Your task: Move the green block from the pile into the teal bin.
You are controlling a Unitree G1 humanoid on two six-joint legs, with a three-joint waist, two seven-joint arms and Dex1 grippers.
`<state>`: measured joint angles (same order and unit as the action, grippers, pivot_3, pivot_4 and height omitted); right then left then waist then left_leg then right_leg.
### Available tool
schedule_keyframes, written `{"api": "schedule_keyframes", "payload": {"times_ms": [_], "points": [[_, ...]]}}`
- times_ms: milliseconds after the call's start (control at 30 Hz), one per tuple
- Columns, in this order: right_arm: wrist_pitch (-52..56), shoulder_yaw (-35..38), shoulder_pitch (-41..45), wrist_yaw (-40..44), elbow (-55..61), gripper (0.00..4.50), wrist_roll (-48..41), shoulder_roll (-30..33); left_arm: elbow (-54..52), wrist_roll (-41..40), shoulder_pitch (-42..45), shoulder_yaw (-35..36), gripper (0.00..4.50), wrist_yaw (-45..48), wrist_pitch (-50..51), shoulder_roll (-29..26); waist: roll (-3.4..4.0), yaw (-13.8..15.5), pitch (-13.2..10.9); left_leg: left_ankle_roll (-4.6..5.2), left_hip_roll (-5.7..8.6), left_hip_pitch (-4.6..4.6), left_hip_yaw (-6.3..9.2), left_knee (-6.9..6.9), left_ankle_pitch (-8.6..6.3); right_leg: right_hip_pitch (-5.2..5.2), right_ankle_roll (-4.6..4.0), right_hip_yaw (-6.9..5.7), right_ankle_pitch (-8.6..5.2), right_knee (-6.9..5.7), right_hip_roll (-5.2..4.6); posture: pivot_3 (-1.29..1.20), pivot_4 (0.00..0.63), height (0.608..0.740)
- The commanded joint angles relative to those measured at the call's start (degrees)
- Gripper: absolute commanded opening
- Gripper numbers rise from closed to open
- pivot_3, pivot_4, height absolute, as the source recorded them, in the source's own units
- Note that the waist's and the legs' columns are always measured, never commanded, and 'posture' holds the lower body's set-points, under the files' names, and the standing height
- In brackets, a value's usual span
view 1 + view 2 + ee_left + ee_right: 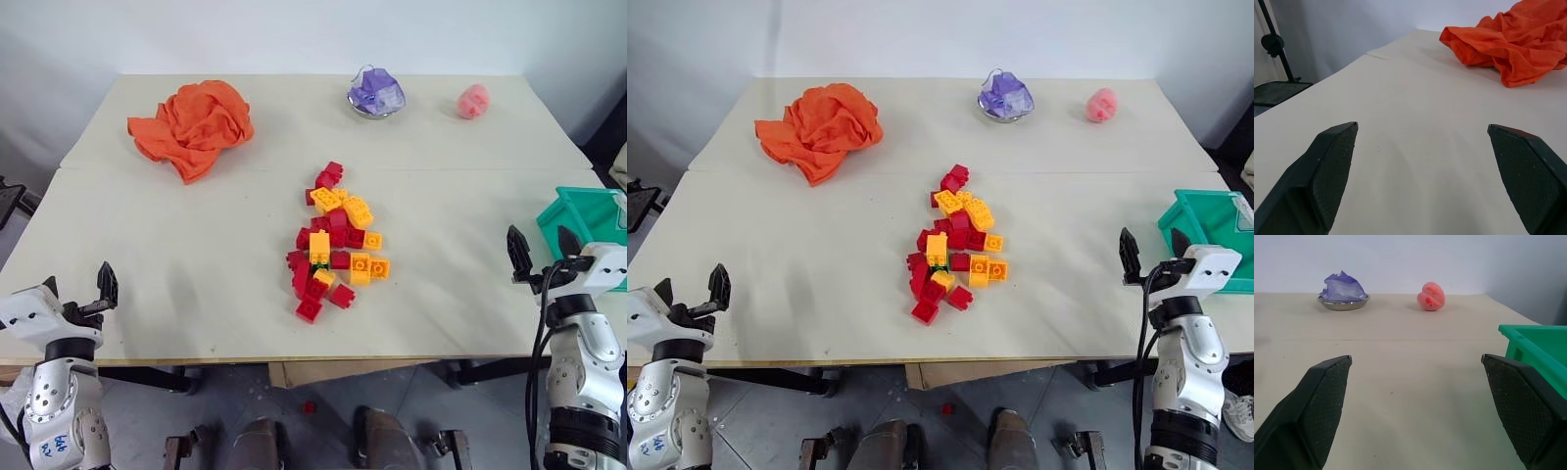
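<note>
On the table (196, 255), the teal bin (588, 217) is seen at the right edge, well apart from the central pile (335, 240). The green block (319, 262) is barely glimpsed (wedged among bricks). Left gripper (76, 286) and right gripper (540, 250) are held wide apart, empty.

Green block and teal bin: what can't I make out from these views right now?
- Green block: a green sliver in the pile, mostly covered by neighbouring bricks in both eye views.
- Teal bin: cut by the picture's right edge in the eye views; in the right wrist view, only a corner shows, so its inside is hidden.
</note>
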<state>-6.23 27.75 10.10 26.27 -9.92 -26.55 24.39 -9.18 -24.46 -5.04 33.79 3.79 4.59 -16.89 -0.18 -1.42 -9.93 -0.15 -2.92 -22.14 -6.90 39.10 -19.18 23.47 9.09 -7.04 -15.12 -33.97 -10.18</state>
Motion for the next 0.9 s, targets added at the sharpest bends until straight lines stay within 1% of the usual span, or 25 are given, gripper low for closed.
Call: {"api": "schedule_keyframes", "payload": {"times_ms": [33,133,233,267,300,333,400,533,633,667,733,800,900], "points": [[1.23,1.81,0.08,-0.63,2.92,4.47,-2.59,0.34,-2.60,-0.95,-0.39,0.77,4.50,0.74,1.04,-1.19,0.00,-0.06,0.00,0.00,0.00,0.00,0.00,0.00,0.00,0.00,0.00,0.00,0.00,0.00,0.00,0.00,0.150,0.740],[2.28,1.43,-0.06,0.33,3.62,4.47,-3.45,0.99,-4.06,-2.22,-1.01,0.13,4.50,4.59,0.03,-1.76,0.00,-0.03,0.00,0.00,0.00,0.00,0.00,0.00,0.00,0.00,0.00,0.00,0.00,-0.01,0.00,0.00,0.150,0.740],[5.11,1.07,0.25,3.75,4.87,4.47,-6.12,2.69,-6.81,-3.56,-3.15,-3.52,4.50,15.44,-0.57,-5.88,0.00,-0.02,0.00,0.00,0.00,-0.01,-0.01,0.00,0.00,0.01,0.00,0.00,0.00,-0.01,0.00,0.00,0.150,0.740],[6.92,0.73,0.60,5.29,5.18,4.47,-7.12,3.70,-6.98,-3.33,-4.10,-5.40,4.50,20.89,-1.05,-8.85,0.01,0.03,0.00,0.00,0.00,0.00,-0.01,0.00,0.00,0.02,-0.01,0.01,0.00,-0.02,0.00,0.00,0.150,0.740],[9.90,-0.14,0.76,7.54,5.58,4.47,-8.36,5.15,-6.52,-2.33,-4.85,-6.89,4.50,25.48,-1.96,-11.82,0.01,0.02,0.00,0.00,0.00,0.00,-0.01,0.00,0.00,0.02,-0.01,0.01,-0.01,-0.01,0.00,0.00,0.150,0.740],[10.79,-2.35,0.74,11.58,6.09,4.47,-7.49,7.57,-5.16,-2.94,-4.49,-7.27,4.50,29.50,-1.77,-14.58,0.05,-0.02,0.00,0.00,0.00,0.00,-0.02,0.02,0.00,0.02,-0.03,0.01,-0.01,-0.04,0.00,0.00,0.150,0.740],[12.61,-6.44,1.11,18.49,7.34,4.47,-6.36,11.75,-2.54,-4.93,-2.54,-7.44,4.50,34.46,-0.85,-18.34,0.10,-0.09,0.01,0.00,0.00,0.00,-0.06,0.00,0.00,0.06,-0.05,0.05,-0.03,-0.02,0.00,0.00,0.150,0.740],[15.43,-11.76,4.40,27.66,8.19,4.47,-7.09,15.88,-1.69,-7.38,1.15,-11.80,4.50,44.50,1.85,-23.03,0.10,-0.11,0.01,0.00,-0.08,0.00,-0.04,0.00,0.00,0.07,-0.09,0.02,-0.05,-0.05,0.06,0.00,0.150,0.740],[17.20,-16.27,6.79,34.75,8.94,4.47,-6.75,17.77,-1.38,-6.21,3.02,-15.45,4.50,50.75,1.63,-25.85,0.10,-0.09,0.01,-0.01,-0.07,-0.01,-0.06,0.00,-0.01,0.08,-0.09,0.02,-0.05,-0.04,0.06,0.00,0.150,0.740],[17.30,-17.18,7.15,36.08,9.08,4.09,-6.35,18.06,-0.94,-5.93,3.51,-15.82,4.50,51.50,1.43,-26.13,0.10,-0.08,0.01,-0.01,-0.07,-0.01,-0.06,-0.01,-0.01,0.09,-0.08,0.00,-0.05,-0.04,0.06,0.00,0.150,0.740],[17.90,-18.59,7.93,37.37,9.76,3.58,-6.10,17.86,0.47,-5.68,5.10,-15.99,4.50,52.17,1.34,-26.24,0.09,-0.05,0.01,-0.02,-0.07,-0.02,-0.05,-0.02,-0.01,0.09,-0.08,-0.01,-0.05,-0.03,0.07,0.00,0.150,0.740],[19.67,-19.35,8.59,38.41,10.39,2.84,-7.40,17.39,1.67,-5.33,6.26,-15.96,4.50,52.64,1.27,-26.29,0.09,0.05,0.01,-0.02,-0.06,-0.03,-0.05,0.00,-0.01,0.08,-0.08,-0.01,-0.04,-0.03,0.06,0.00,0.150,0.740],[19.74,-22.04,8.92,39.90,11.57,1.79,-5.99,17.04,1.92,-6.04,6.90,-15.32,4.50,51.75,1.92,-25.41,0.08,0.02,0.00,-0.02,-0.06,-0.02,-0.04,0.01,-0.01,0.07,-0.08,-0.01,-0.04,-0.03,0.06,0.00,0.150,0.740]]}}
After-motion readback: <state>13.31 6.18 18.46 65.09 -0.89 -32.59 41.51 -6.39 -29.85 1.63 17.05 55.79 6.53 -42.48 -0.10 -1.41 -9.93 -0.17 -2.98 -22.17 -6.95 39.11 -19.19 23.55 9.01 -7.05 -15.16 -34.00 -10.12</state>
